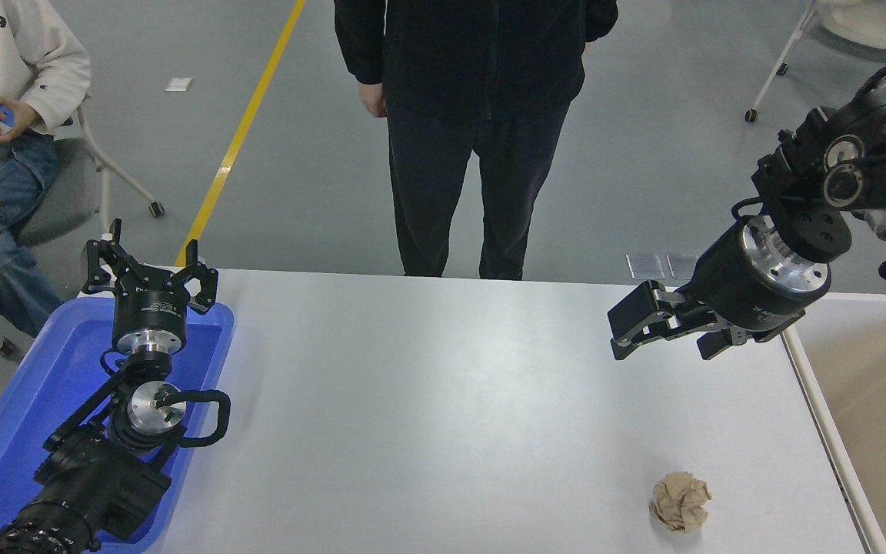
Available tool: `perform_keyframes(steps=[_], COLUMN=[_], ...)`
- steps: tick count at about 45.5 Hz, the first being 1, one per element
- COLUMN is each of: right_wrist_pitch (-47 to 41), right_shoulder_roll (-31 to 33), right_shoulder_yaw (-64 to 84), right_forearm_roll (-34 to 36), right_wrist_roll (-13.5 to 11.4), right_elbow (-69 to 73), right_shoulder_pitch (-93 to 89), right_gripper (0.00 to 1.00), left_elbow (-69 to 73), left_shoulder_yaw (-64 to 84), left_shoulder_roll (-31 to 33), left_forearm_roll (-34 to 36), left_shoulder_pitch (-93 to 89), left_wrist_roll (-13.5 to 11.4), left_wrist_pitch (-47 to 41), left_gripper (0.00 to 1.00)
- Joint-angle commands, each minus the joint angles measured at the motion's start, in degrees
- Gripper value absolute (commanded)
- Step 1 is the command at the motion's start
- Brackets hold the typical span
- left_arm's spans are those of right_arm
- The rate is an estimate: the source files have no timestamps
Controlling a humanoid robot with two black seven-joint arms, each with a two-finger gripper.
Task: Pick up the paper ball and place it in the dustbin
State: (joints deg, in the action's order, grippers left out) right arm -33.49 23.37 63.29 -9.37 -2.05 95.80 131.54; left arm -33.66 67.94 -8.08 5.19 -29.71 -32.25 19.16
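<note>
The paper ball (681, 502), a creased tan-brown wad, lies on the white table (443, 415) near its front right. My right gripper (666, 337) hangs open and empty above the table's right side, well behind the ball and pointing left. The dustbin (827, 431), beige with a pale rim, stands against the table's right edge; only its left part shows. My left arm is parked at the lower left, its gripper (149, 265) open and empty over the blue tray.
A blue plastic tray (12, 431) sits at the table's left edge under the left arm. A person in black (474, 115) stands at the far side. Another person (4, 92) sits at the top left.
</note>
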Motion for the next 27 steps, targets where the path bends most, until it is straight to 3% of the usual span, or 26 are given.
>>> perform_keyframes(steps=[1,12,18,27], right_wrist_pitch=[0.0,0.09,1.23,6.58], right_shoulder_roll=[0.18,5.63,9.94,13.63], right_shoulder_yaw=[0.17,0.17,0.43,-0.45], right_forearm_roll=[0.05,-1.62,-8.29,-11.46], right_wrist_roll=[0.03,0.03,0.03,0.21], right_elbow=[0.0,0.09,0.0,-0.79], right_shoulder_pitch=[-0.06,-1.89,-6.2,-14.99], right_gripper=[1.0,1.0,1.0,1.0], left_elbow=[0.0,0.0,0.0,0.0], left_shoulder_yaw=[0.0,0.0,0.0,0.0], left_shoulder_roll=[0.0,0.0,0.0,0.0], left_forearm_roll=[0.0,0.0,0.0,0.0], left_shoulder_pitch=[0.0,0.0,0.0,0.0], left_wrist_roll=[0.0,0.0,0.0,0.0], left_wrist_pitch=[0.0,0.0,0.0,0.0], left_gripper=[0.99,0.99,0.99,0.99])
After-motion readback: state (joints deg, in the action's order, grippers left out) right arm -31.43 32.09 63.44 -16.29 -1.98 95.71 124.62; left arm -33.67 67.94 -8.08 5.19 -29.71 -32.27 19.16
